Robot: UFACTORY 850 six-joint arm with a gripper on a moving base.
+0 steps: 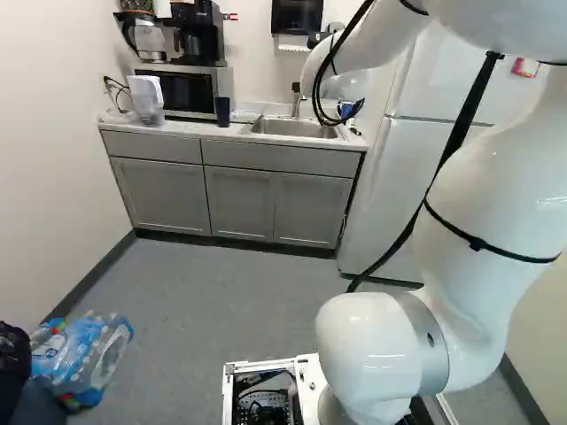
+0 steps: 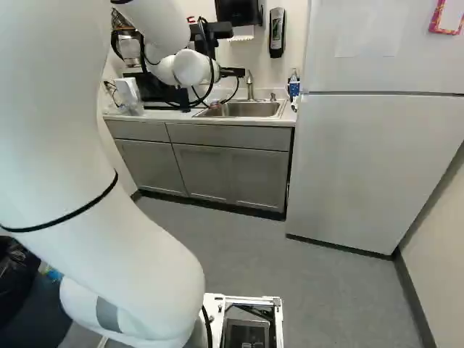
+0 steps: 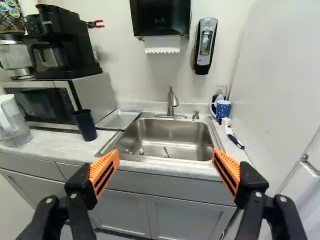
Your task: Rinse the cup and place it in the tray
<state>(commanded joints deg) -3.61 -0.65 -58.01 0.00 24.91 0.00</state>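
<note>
Facing a tall dark-blue cup (image 3: 85,125) beside the shallow metal tray (image 3: 119,120), we have our black, orange-padded hand (image 3: 166,154) wide open and empty. An off-centre reach could tip the cup.

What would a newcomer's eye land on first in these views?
Probably the white arm, looming over the right of the left base view. Next, the open gripper, its orange pads wide apart before the steel sink. Then the spotted blue cup beside the sink, a small bright patch among greys.
</note>
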